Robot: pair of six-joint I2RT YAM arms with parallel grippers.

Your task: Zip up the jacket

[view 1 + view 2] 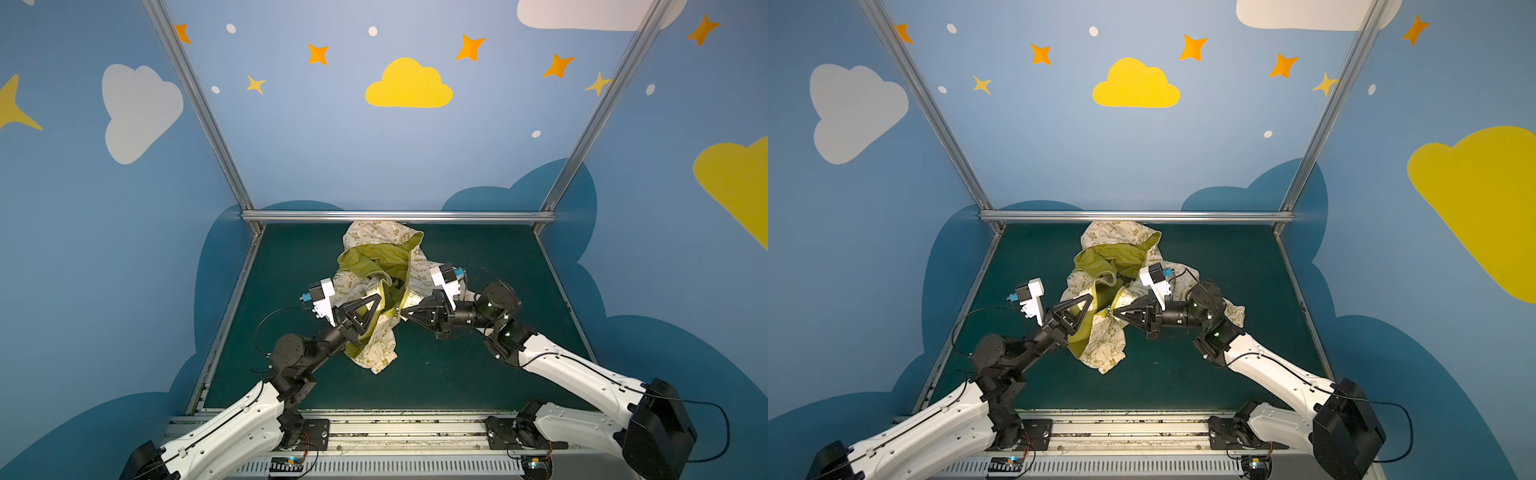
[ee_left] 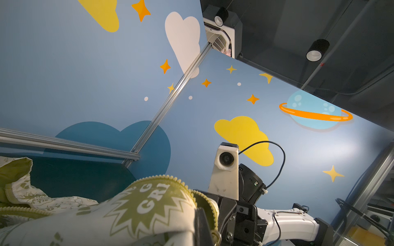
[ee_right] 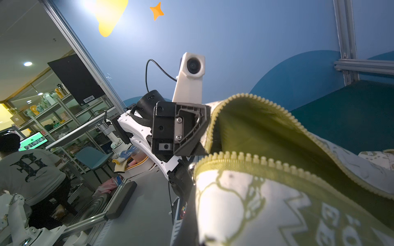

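both top views: jacket (image 1: pixel 382 249) is lying bunched mid-mat (image 1: pixel 478 353), far side | left gripper (image 1: pixel 377 298) and right gripper (image 1: pixel 404 314) are squeezing tight on its front edges, tips almost meeting | left wrist: jacket (image 2: pixel 149 208) is draping over the left gripper | right wrist: zipper (image 3: pixel 255 158) is gaping open

The left pincer (image 1: pixel 378 298) and the right pincer (image 1: pixel 403 314) stood nearly tip to tip. The gap between them was filled by the crumpled cream fabric jacket with olive doodles (image 1: pixel 380 249), which also heaped up beyond both and trailed back under the left one. Outward of the left pincer, and beyond the sleeve under the right arm, the dark green tabletop (image 1: pixel 478 374) lay bare and passable, as far as the silver aluminium frame rail (image 1: pixel 399 216) and the blue painted walls (image 1: pixel 316 158).
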